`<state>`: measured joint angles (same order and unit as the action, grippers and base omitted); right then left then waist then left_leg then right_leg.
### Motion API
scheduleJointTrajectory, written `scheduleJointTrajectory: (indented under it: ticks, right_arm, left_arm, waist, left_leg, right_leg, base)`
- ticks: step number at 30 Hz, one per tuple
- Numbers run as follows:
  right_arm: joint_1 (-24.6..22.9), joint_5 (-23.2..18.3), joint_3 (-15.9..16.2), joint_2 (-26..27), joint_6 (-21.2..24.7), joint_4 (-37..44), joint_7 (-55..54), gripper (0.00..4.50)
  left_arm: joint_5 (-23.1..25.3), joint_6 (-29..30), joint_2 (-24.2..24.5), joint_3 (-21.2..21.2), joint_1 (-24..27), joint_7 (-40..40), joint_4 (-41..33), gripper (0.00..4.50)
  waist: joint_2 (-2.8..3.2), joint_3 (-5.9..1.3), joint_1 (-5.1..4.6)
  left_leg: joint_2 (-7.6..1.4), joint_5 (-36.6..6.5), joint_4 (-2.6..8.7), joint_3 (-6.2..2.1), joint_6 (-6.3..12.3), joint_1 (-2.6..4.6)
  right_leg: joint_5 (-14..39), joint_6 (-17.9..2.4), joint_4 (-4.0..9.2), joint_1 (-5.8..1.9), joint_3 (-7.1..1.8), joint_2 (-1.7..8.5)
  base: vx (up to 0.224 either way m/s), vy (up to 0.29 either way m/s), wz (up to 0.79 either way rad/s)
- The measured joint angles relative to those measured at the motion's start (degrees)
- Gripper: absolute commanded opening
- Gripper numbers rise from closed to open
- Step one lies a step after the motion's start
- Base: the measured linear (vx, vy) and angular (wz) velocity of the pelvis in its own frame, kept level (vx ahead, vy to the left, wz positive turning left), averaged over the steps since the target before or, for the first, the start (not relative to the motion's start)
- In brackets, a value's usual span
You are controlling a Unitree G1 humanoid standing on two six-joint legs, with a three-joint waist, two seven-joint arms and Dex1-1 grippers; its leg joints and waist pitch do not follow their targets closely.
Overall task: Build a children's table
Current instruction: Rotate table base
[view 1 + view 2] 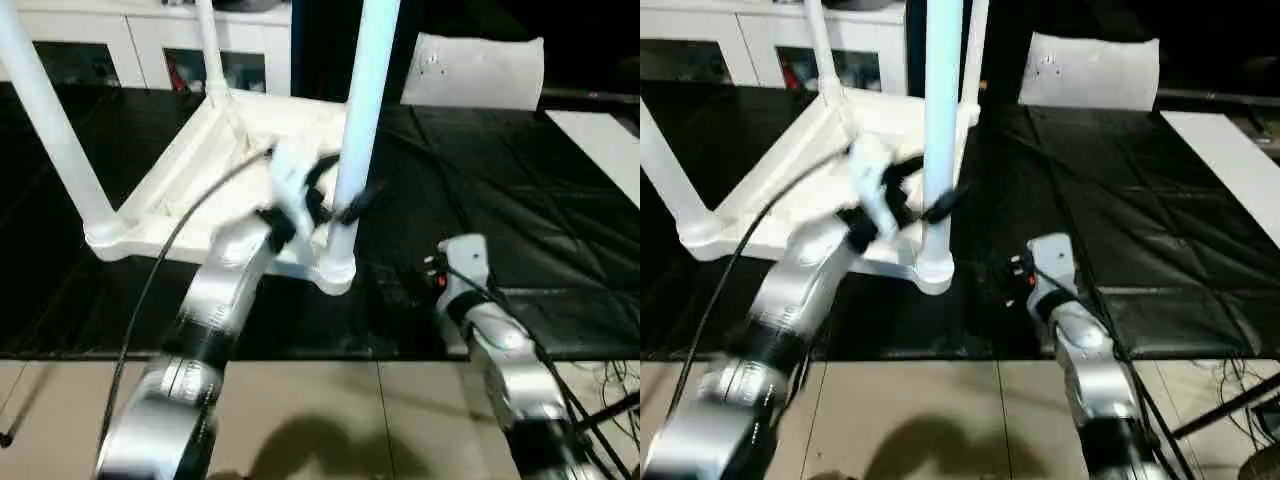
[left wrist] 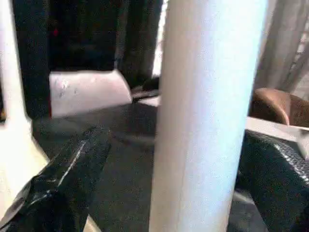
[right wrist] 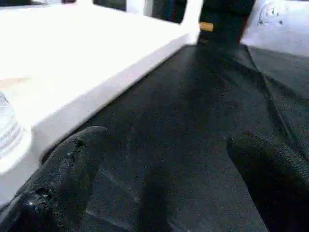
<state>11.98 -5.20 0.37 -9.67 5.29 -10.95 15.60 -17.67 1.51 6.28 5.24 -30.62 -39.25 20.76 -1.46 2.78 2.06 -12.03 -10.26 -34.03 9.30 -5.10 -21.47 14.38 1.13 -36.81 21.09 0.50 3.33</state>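
Upside-down children's table (image 1: 215,165) lay on the black-covered bench (image 1: 520,200), ribbed underside up, legs standing in its corner sockets. The robot's left hand (image 1: 330,205) sat around the near leg (image 1: 358,120) just above its socket (image 1: 335,272); in the left wrist view the fingers (image 2: 63,179) flanked the tube with a gap showing on at least one side, so not clearly clamped. Right hand (image 3: 169,183) hovered low over the bench, just beside the tabletop's edge (image 3: 96,82), fingers spread wide, holding nothing. A flat whitish bag (image 1: 475,68) lay well apart at the far side. Judgement: hollow plastic, prob. light and stiff but smooth, so a leg could slip or twist in a loose grip; best taken low near the socket, w/ the other hand steadying the top's rim.
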Motion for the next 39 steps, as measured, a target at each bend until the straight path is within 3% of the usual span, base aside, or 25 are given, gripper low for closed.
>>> scheduleJointTrajectory:
  ticks: [3,7,11,17,23,26,28,30,39]
  right_arm:
    - [-3.93,-3.89,-0.03,0.46,3.5,9.32,1.37,4.5]
    - [-6.31,-4.86,0.11,0.62,5.99,15.86,1.28,4.5]
    - [-10.47,-5.74,0.03,1.67,14.38,24.15,-1.98,4.5]
    - [-14.43,-5.74,2.01,1.84,20.8,31.11,-3.31,4.5]
    - [-16.68,-6.2,1.12,2.77,21.12,32.37,-5.15,4.5]
    - [-16.68,-6.2,1.16,2.87,21.34,32.37,-5.26,4.5]
    - [-16.67,-6.2,1.14,2.86,21.4,32.37,-5.19,4.5]
    - [-16.67,-6.21,1.18,2.85,21.38,32.36,-5.12,4.5]
    - [-16.67,-5.8,3.07,1.75,20.18,32.34,-3.21,4.5]
  left_arm:
    - [-2.16,3.44,1.8,-0.93,8.07,0.92,-9.29,4.49]
    - [-3.0,8.68,3.82,-2.82,14.22,3.35,-17.41,4.49]
    - [-2.37,14.62,5.96,-5.65,21.95,9.0,-26.03,4.49]
    - [4.96,14.62,3.77,-8.84,24.76,20.79,-28.71,4.49]
    - [7.32,16.88,2.48,-10.13,28.56,27.95,-32.42,4.49]
    - [7.34,17.99,2.07,-10.96,29.11,28.86,-33.33,4.49]
    - [7.42,18.06,2.13,-11.22,29.4,29.0,-33.94,4.49]
    - [7.41,18.15,2.16,-11.2,29.57,29.6,-34.49,4.49]
    - [7.39,19.89,2.52,-11.6,29.58,30.05,-35.69,4.49]
  waist:
    - [0.04,0.01,-0.14]
    - [0.07,0.04,-0.05]
    - [-0.02,0.04,-0.24]
    - [-0.09,0.0,-0.25]
    - [-0.24,-0.03,-0.29]
    - [-0.28,0.0,-0.34]
    - [-0.39,-0.03,-0.33]
    - [-0.44,-0.08,-0.29]
    - [-0.45,-0.27,-0.21]
  left_leg:
    - [-0.12,-0.01,0.2,0.03,-0.01,0.02]
    - [-0.12,0.0,0.21,0.04,-0.02,-0.02]
    - [-0.1,-0.01,0.37,0.09,-0.03,0.04]
    - [-0.07,-0.01,0.44,0.07,-0.03,-0.01]
    - [-0.02,-0.15,0.5,0.07,-0.02,-0.01]
    - [0.07,-0.28,0.84,0.1,-0.05,0.56]
    - [0.1,-0.31,1.37,0.18,-0.06,1.36]
    - [0.08,-0.5,1.51,0.18,-0.04,1.67]
    - [0.18,-1.58,1.28,0.17,0.57,1.57]
  right_leg:
    - [0.0,0.0,0.18,-0.01,0.0,-0.02]
    - [0.0,0.01,0.25,-0.01,0.02,-0.02]
    - [0.04,0.11,0.37,-0.01,-0.01,-0.03]
    - [0.0,0.41,0.62,-0.03,-0.06,-0.02]
    - [0.27,0.85,0.81,-0.07,-0.09,-0.02]
    - [0.37,0.91,1.33,-0.72,0.01,-0.08]
    - [0.37,0.91,2.08,-1.67,0.1,-0.11]
    - [0.38,0.92,2.51,-2.2,0.18,-0.13]
    - [1.0,0.75,3.14,-3.12,0.29,-0.09]
  base:
    - [0.0,0.0,0.0]
    - [0.0,0.0,0.0]
    - [0.0,0.0,0.0]
    - [0.0,0.0,0.0]
    - [0.0,0.0,0.0]
    - [0.0,0.0,0.0]
    - [0.0,0.0,0.0]
    - [0.029,0.004,0.01]
    - [0.047,0.01,0.02]
